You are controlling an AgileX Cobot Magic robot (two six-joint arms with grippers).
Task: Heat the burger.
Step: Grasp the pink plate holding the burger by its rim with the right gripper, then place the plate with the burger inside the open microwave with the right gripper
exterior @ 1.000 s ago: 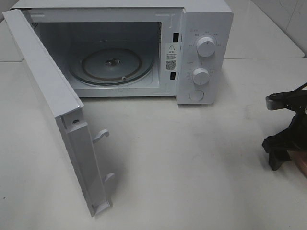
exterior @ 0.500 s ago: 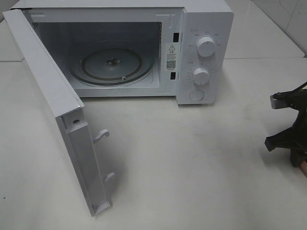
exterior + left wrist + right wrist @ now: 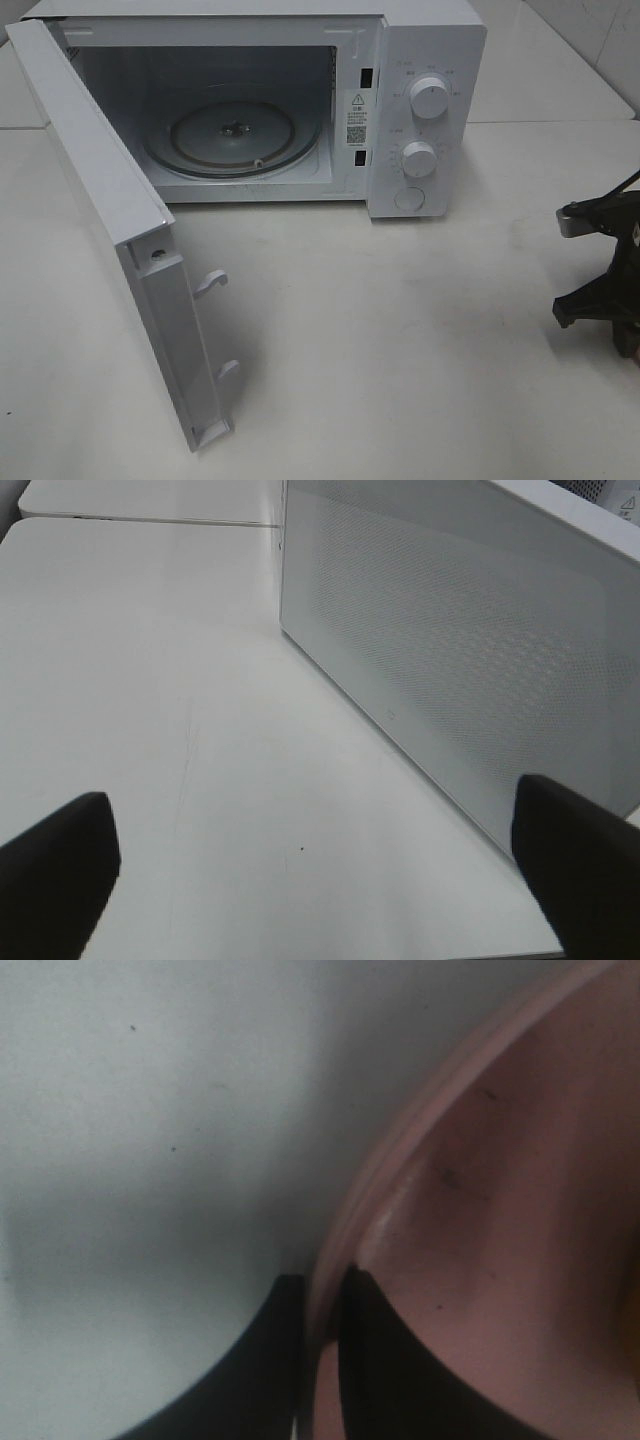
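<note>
The exterior high camera is mounted above the front of the table point(image 3: 400, 330). It faces down and toward 12 o'clock at medium range. The microwave point(image 3: 420, 100) lies at 12 o'clock, its open door point(image 3: 110, 220) toward 9 o'clock, and the right arm point(image 3: 605, 290) at 3 o'clock.

The left wrist camera sits low over the table. It looks past the left gripper point(image 3: 310, 820) at the door's outer face, at close range. Door and table are shared with the exterior view.

The right wrist camera looks down past the right gripper point(image 3: 322, 1290), very close, onto the pink plate point(image 3: 480, 1160) rim and the adjoining table. The table surface is common with the exterior view.
</note>
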